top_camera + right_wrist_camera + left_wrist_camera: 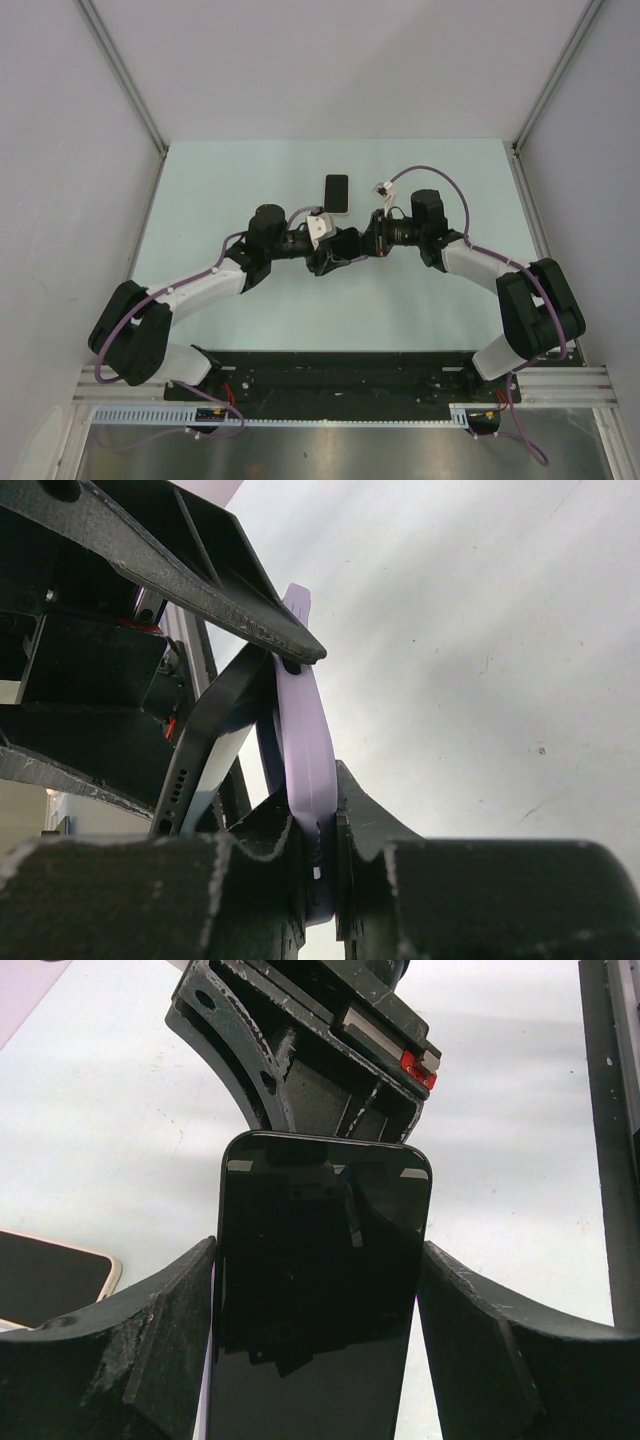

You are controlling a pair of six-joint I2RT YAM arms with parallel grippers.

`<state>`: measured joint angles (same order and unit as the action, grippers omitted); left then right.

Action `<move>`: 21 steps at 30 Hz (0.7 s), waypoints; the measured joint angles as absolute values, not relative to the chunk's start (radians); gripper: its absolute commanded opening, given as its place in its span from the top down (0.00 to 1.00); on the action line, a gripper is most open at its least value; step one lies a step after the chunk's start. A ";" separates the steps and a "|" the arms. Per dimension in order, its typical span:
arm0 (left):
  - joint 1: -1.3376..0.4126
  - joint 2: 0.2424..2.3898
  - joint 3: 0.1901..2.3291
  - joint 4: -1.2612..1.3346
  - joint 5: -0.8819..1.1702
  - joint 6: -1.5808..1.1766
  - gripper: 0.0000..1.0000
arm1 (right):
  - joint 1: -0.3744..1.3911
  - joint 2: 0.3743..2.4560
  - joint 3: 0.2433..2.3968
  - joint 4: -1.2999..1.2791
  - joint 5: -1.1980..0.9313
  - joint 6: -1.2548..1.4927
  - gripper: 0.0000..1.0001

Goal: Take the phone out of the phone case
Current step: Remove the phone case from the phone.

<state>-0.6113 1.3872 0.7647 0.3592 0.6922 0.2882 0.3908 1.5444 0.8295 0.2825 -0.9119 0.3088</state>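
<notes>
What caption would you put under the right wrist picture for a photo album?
Right gripper pinches the lilac case while the dark phone leans away from it.

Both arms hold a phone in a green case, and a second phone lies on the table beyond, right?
Not green: the case on the phone is lilac, as the right wrist view shows. The rest is right.
</notes>
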 measured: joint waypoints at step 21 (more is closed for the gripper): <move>-0.578 1.333 0.733 0.380 0.793 0.297 1.00 | 0.360 1.590 0.831 0.298 -0.909 0.389 1.00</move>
